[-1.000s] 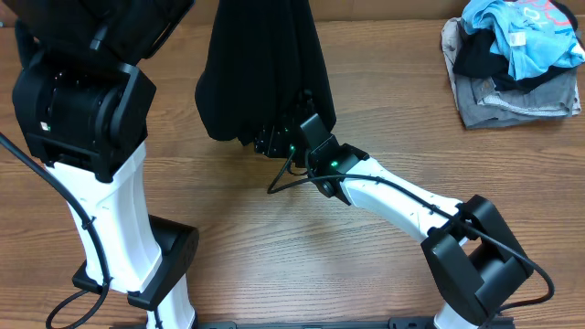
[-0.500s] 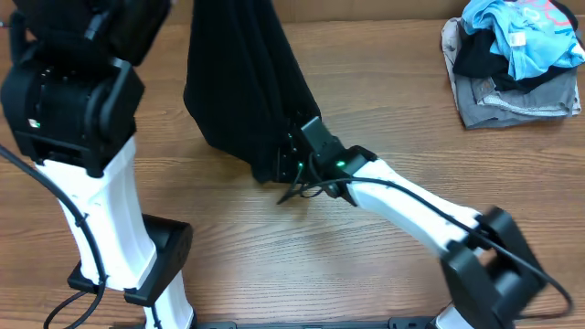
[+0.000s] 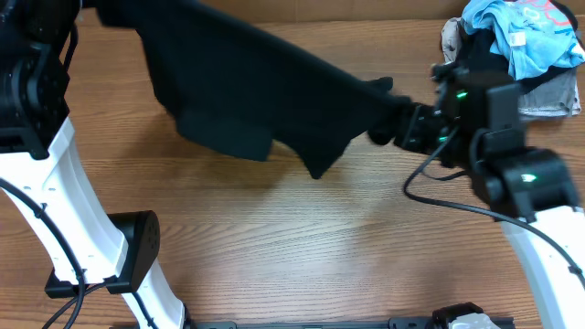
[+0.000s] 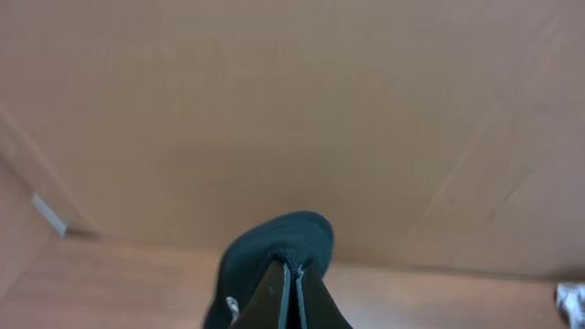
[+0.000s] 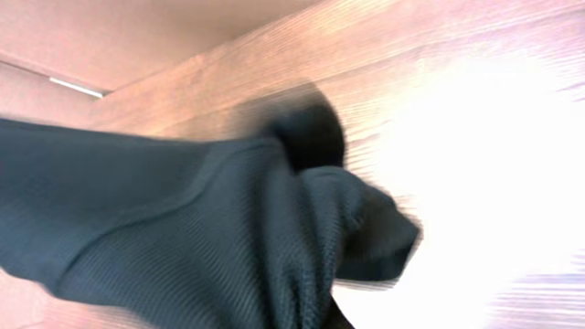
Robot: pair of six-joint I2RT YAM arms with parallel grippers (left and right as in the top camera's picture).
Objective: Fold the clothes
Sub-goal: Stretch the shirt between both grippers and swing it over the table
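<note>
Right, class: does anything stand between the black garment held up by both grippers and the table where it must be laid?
Nothing visible does. The black garment hangs stretched between the left gripper and right gripper, over bare table. The clothes pile sits aside at the far right corner.

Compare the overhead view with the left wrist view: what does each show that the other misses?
Only overhead: the black garment stretched between both arms, the right gripper shut on one end, and a clothes pile at the far right. Only left wrist: the left gripper shut on a bunched fold of it, a plain brown wall behind. Both: the black garment and the wooden table.
</note>
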